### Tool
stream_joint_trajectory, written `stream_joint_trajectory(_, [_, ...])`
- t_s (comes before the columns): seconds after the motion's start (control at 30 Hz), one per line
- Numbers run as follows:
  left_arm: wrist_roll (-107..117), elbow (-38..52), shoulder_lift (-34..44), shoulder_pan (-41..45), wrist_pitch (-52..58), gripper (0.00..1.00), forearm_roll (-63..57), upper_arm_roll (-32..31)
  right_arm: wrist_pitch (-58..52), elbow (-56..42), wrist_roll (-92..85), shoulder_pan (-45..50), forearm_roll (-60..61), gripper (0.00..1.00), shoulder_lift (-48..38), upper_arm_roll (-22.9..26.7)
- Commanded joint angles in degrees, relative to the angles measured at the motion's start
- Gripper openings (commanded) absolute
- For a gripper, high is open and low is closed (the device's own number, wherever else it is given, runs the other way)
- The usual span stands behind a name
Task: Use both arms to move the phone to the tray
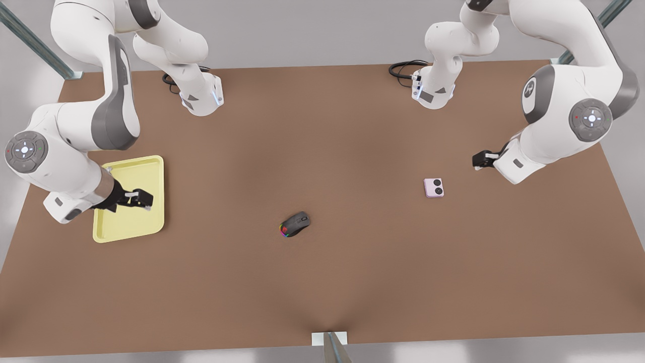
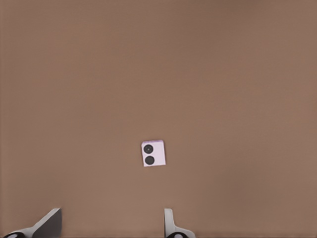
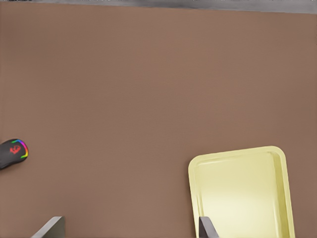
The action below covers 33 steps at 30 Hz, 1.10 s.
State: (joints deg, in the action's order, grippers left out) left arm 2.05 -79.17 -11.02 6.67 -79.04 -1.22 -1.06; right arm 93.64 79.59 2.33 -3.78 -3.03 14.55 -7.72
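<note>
- I see the small pale pink folded phone (image 1: 434,188) lying flat on the brown table (image 1: 352,126), out ahead of my left gripper (image 1: 476,161), jaws apart and empty.
- My right gripper (image 1: 146,200) hangs over the flat pale yellow plastic tray (image 1: 151,166), jaws spread, holding nothing.
- The black computer mouse with rainbow lights (image 1: 295,224) sits well apart from both.

Even, diffuse light throughout; no single source evident. Table (image 1: 352,282) evenly lit, faint darker patch toward its middle in the front view. Shadows soft and small, hugging the mouse (image 1: 295,224) and phone (image 1: 434,187). No glare. Tray (image 3: 242,193) shows a mild bright sheen. Wrist views slightly soft.
</note>
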Motion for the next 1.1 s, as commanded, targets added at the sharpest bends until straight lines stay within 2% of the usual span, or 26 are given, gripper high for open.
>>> stream_joint_trajectory(0.0, [0.85,-0.10,0.03,0.01,0.73,1.00,-0.19,0.00,2.07,-0.05,1.36,0.00,-0.05,1.00,-0.05,-0.01])
stream_joint_trajectory(0.07, [1.11,-3.70,-0.14,0.10,-0.23,1.00,0.43,-0.17,2.07,-0.40,1.18,-0.61,0.21,1.00,-0.22,-0.01])
stream_joint_trajectory(0.1, [1.11,-11.42,-1.37,0.10,-6.02,1.00,0.96,-0.26,1.89,-0.49,1.18,-0.61,0.12,1.00,-0.58,-0.01])
stream_joint_trajectory(0.17, [1.82,-26.37,-1.37,0.54,-24.48,1.00,0.96,-0.26,1.19,-1.63,1.09,-0.88,0.21,1.00,-0.93,0.16])
stream_joint_trajectory(0.3, [4.63,-44.92,-2.08,0.63,-52.08,1.00,0.96,-0.17,1.89,-1.63,1.27,-0.70,0.83,1.00,-0.66,0.07])
stream_joint_trajectory(0.53, [9.29,-50.11,-4.54,0.54,-59.38,1.00,4.91,0.00,2.07,-1.28,1.36,-0.70,0.65,1.00,-0.49,0.07])
stream_joint_trajectory(1.07, [6.91,-51.52,-10.07,0.54,-60.26,1.00,3.68,0.18,2.51,-0.84,1.36,-1.41,0.21,1.00,0.04,0.16])
